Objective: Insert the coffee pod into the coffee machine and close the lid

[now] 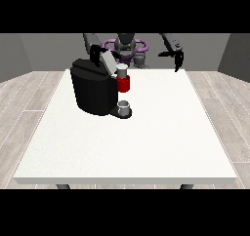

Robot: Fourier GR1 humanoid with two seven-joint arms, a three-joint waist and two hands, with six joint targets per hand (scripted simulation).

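Coffee machine [93, 91] sits on table [146, 147] far-left, lid [106, 59] tilted up, cup [124, 106] under red spout [123, 84]. Hand at view's left [95, 51] behind lid, fingers unclear. Hand at view's right [177, 58] hangs empty, fingers relaxed, pointing downward.

The robot's grey and black torso [125, 44] is sitting small at the top of the front view, with purple rings at the hips. The dark arm at the view's right [169, 40] is reaching outward and bending down at the wrist, and its black hand at the view's right [177, 57] is hanging with the fingers pointing downward, relaxed and holding nothing. The dark arm at the view's left [90, 40] is angling down; its black hand at the view's left [95, 52] is showing only partly.
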